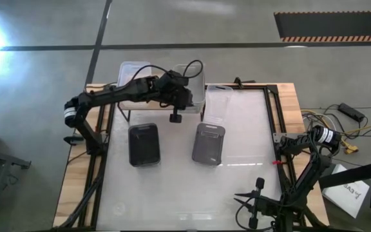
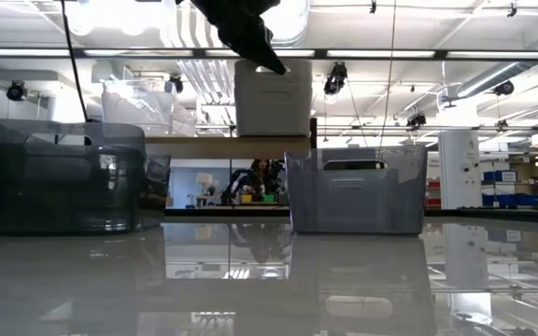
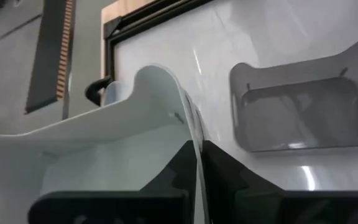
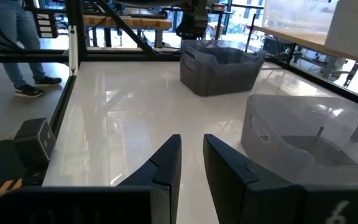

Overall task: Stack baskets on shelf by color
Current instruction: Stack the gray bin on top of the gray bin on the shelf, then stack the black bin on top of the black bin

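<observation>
Left gripper (image 1: 187,96) has its jaws pinching the white basket's (image 3: 104,134) wall on the shelf (image 2: 222,146) at the tabletop's far edge. Right gripper (image 4: 191,163) sits near corner, jaws slightly spread.

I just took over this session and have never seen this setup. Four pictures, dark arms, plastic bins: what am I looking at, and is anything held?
Two robot arms work at a white table. The high view looks straight down, the low view looks level across the tabletop, and each wrist view looks past that arm's own fingers. The left gripper reaches over the wooden shelf and is shut on the wall of a whitish bin standing there. The right gripper waits at the table's near right edge, holding nothing. On the table stand a dark grey bin, a lighter grey bin and a clear bin.
</observation>
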### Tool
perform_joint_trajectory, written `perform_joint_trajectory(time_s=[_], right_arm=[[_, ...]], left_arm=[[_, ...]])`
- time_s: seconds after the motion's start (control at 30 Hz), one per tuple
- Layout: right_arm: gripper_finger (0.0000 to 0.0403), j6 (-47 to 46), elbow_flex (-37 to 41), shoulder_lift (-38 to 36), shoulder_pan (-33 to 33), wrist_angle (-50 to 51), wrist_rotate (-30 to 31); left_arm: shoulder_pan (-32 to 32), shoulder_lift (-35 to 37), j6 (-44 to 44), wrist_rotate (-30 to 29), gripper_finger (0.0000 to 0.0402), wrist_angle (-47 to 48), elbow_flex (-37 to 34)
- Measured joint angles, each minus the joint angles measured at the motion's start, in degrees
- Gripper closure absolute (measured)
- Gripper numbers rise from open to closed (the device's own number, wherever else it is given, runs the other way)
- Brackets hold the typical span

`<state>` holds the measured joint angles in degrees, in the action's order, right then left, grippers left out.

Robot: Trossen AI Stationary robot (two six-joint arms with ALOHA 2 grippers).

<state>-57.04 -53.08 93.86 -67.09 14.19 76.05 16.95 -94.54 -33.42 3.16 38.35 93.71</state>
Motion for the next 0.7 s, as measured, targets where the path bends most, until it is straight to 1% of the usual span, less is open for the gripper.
perform_joint_trajectory(time_s=[0.13, 0.23, 0.5, 0.57, 0.7], right_arm=[[0.0342, 0.00, 0.00, 0.00, 0.00, -0.01, 0.00], [0.0342, 0.00, 0.00, 0.00, 0.00, -0.01, 0.00], [0.0342, 0.00, 0.00, 0.00, 0.00, 0.01, 0.00], [0.0342, 0.00, 0.00, 0.00, 0.00, 0.01, -0.01], [0.0342, 0.00, 0.00, 0.00, 0.00, 0.02, 0.00]], left_arm=[[1.34, -0.02, -1.46, -0.79, 0.0394, -0.42, -0.10], [1.58, -0.02, -2.22, -3.67, 0.0380, -2.05, -0.55], [1.62, -0.04, -3.08, -3.89, 0.0300, -5.42, -0.59], [1.20, -0.04, -1.71, -3.90, 0.0284, -5.26, -0.04], [-0.35, 0.99, 4.41, -3.91, 0.0263, -5.34, 1.78]])
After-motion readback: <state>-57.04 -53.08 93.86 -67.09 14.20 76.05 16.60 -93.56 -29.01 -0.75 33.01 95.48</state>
